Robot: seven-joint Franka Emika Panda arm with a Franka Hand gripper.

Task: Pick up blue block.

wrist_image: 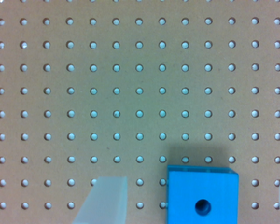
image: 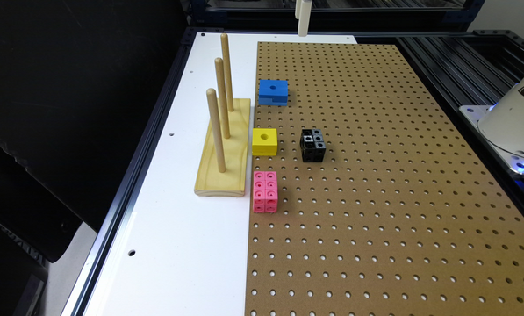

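Brown pegboard point(image: 375, 175) covers most of the table point(image: 178, 245), and the blue block point(image: 273, 91) sits flat on it at about 12 o'clock from the yellow block point(image: 264, 141), just beside the wooden peg stand point(image: 224, 149). From the wrist, the tool point(wrist_image: 191, 200) hangs above with fingers point(wrist_image: 105, 200) spread wide, the blue block point(wrist_image: 201, 196) between them, untouched.

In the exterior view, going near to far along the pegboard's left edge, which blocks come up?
Pink block → yellow block → blue block, all on the pegboard.
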